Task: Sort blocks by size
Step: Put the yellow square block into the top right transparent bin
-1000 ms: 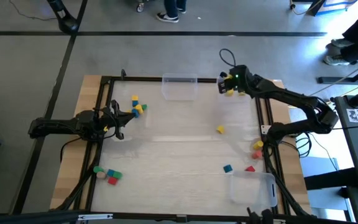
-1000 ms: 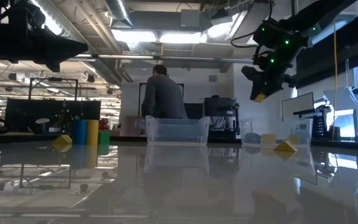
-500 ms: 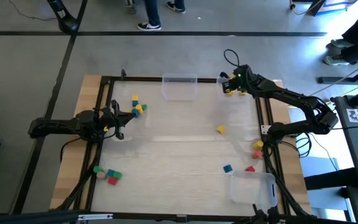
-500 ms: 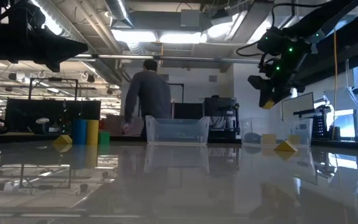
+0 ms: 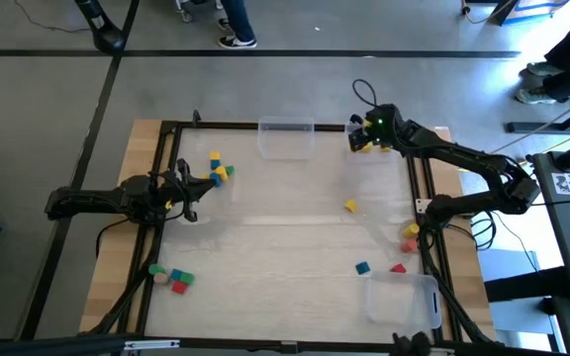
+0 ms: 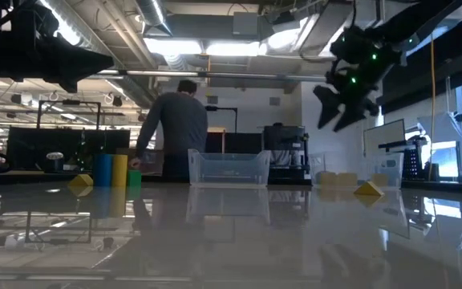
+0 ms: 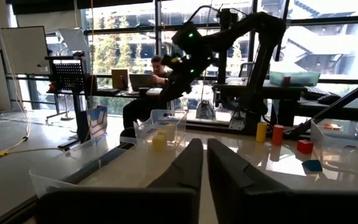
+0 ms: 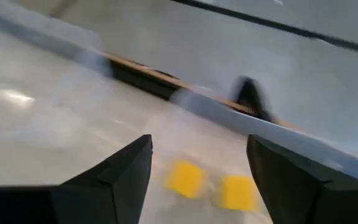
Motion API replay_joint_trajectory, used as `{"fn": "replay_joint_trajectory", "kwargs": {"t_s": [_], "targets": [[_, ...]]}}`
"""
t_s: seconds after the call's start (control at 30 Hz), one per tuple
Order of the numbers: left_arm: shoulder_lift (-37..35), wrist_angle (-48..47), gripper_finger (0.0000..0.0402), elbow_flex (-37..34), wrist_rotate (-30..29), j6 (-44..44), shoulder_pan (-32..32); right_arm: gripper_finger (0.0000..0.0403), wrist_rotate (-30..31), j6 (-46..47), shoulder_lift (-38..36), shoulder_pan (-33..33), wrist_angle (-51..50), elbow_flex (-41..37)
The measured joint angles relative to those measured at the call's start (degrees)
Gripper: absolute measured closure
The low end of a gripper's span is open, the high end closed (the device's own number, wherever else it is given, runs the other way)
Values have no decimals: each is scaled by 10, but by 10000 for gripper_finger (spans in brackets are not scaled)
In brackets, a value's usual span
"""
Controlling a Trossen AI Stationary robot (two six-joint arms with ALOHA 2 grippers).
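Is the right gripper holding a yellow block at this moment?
No. In the right wrist view the right gripper has its fingers spread with nothing between them, and two yellow blocks lie in the clear bin below.

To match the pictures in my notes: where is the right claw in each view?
High view: right claw, open, at the table's far right corner.
Low view: claw upper right, in the air.
Left wrist view: claw upper centre, far off.
Right wrist view: its fingers along the bottom.
Shared landmark: yellow blocks beneath it.
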Motion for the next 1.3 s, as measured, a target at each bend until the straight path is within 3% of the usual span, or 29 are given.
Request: {"fn": "replay_joint_trajectory", "kwargs": {"t_s": [0.13,0.3,0.47,0.67,1.07,1.3], "targets": [[0,-3,328,0,-17,-9,0,146,-2,-14,-16,67,35,0],[2,-44,258,15,-82,-7,1,148,-2,-23,-25,155,51,0],[26,-72,218,49,-114,-8,21,148,17,-17,-23,237,53,0],[112,-74,208,93,-119,-17,69,149,78,-10,-23,306,71,0],[367,-134,208,245,-120,-37,237,149,93,-9,-23,366,95,0],[505,-201,208,315,-47,-65,340,149,94,-37,-23,364,94,0]]}}
